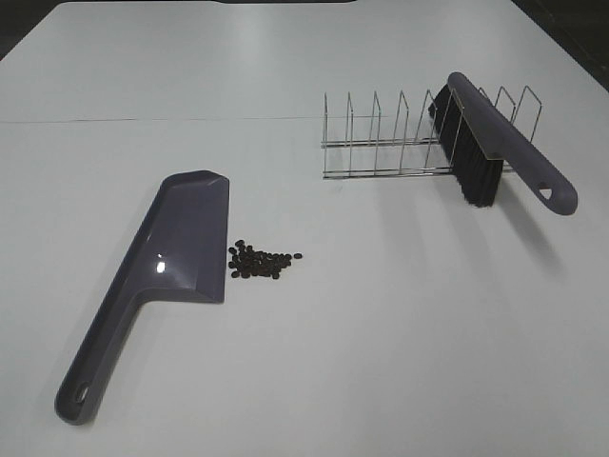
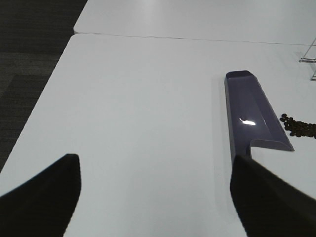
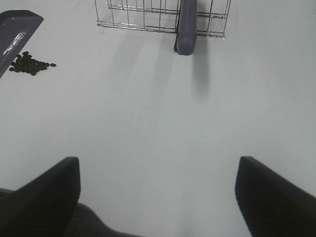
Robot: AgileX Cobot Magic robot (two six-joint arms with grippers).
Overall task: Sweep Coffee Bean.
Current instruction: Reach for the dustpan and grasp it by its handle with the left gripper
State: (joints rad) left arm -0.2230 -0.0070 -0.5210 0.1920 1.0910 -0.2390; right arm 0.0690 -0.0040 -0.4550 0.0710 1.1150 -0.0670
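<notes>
A heap of tiny dark brown oval coffee beans [image 1: 262,262] is seen on the white worktop [image 1: 400,343], just beside the blade of a flat purple plastic dustpan [image 1: 181,238]. A purple-handled, black-bristled brush [image 1: 504,143] is propped in a chrome wire rack [image 1: 381,143], well apart from them. The left gripper [image 2: 155,163] and right gripper [image 3: 158,165] are held spread wide, with nothing grasped.

1. A smooth white table [image 1: 400,362] fills most of the view.
2. A thin seam [image 1: 143,121] separates it from a second white table [image 2: 197,15] behind.
3. A dark grey carpeted floor [image 2: 29,49] lies beside both tables.
4. Soft light leaves a pale sheen on the far tabletop.
</notes>
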